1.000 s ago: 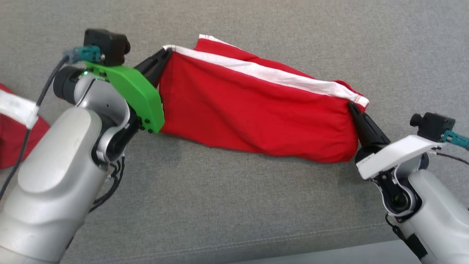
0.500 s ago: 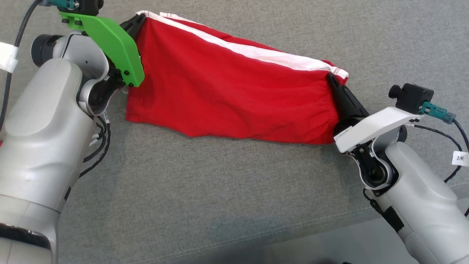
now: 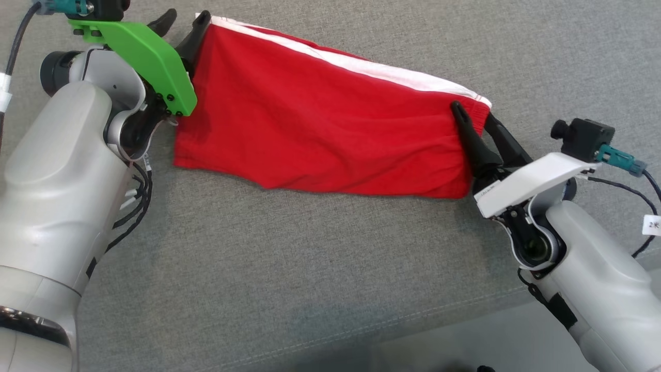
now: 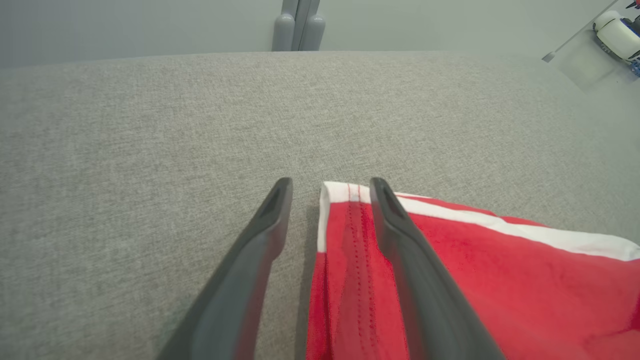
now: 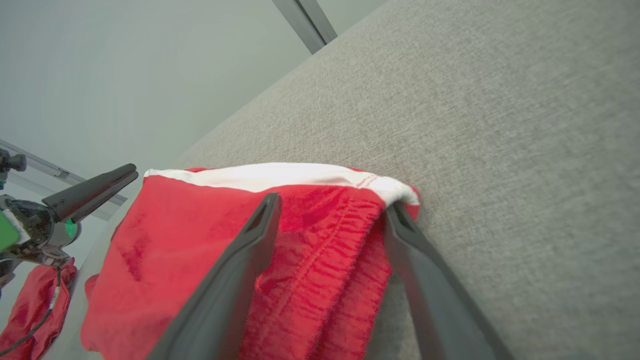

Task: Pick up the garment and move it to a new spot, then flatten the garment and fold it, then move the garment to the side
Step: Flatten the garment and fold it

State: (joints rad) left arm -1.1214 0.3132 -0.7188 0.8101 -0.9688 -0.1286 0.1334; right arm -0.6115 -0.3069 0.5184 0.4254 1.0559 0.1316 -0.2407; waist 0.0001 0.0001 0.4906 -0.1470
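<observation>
The garment [image 3: 320, 103] lay flat; left fingers [image 3: 193, 39] and right fingers [image 3: 470, 137] stood open astride its corners, holding nothing. The table [image 3: 310, 248] seemed grey-upholstered; pale wall [image 4: 150, 25] beyond.

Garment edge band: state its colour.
White band along the red garment; the head view shows it best.

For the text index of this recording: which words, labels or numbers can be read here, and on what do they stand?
"2", then a character cut off by the picture's edge: on the white tag on the right arm's cable.
Small dark print on the white cover behind the right gripper: too small to read.
Red garment: no lettering visible.
</observation>
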